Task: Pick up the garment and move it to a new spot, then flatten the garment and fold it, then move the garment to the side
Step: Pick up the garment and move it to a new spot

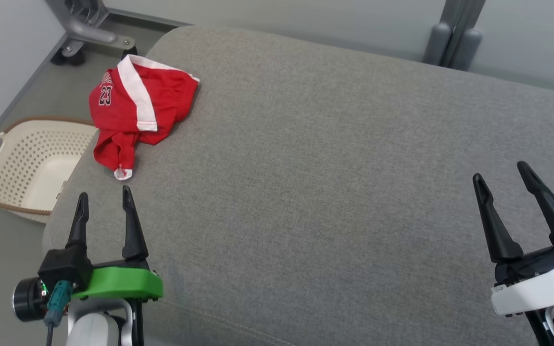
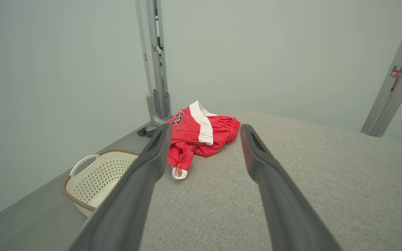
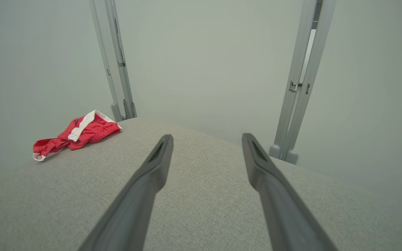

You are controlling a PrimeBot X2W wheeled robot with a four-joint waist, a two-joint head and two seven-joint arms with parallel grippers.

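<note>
A red garment (image 1: pixel 135 113) with a white stripe and the number 23 lies crumpled at the far left edge of the grey cushioned surface (image 1: pixel 334 182). My left gripper (image 1: pixel 105 197) stands open just short of it, nothing between its fingers. The left wrist view has the garment (image 2: pixel 195 137) straight ahead between the open fingers. At the lower right my right gripper (image 1: pixel 500 170) is open and empty, far from the cloth. From the right wrist the garment (image 3: pixel 77 136) lies far off to the left.
A cream perforated laundry basket (image 1: pixel 27 166) sits on the floor left of the cushion, below its edge. Grey metal frame legs (image 1: pixel 87 33) with castors stand behind the cushion, and another post (image 1: pixel 455 33) rises at the back right. Pale walls enclose the area.
</note>
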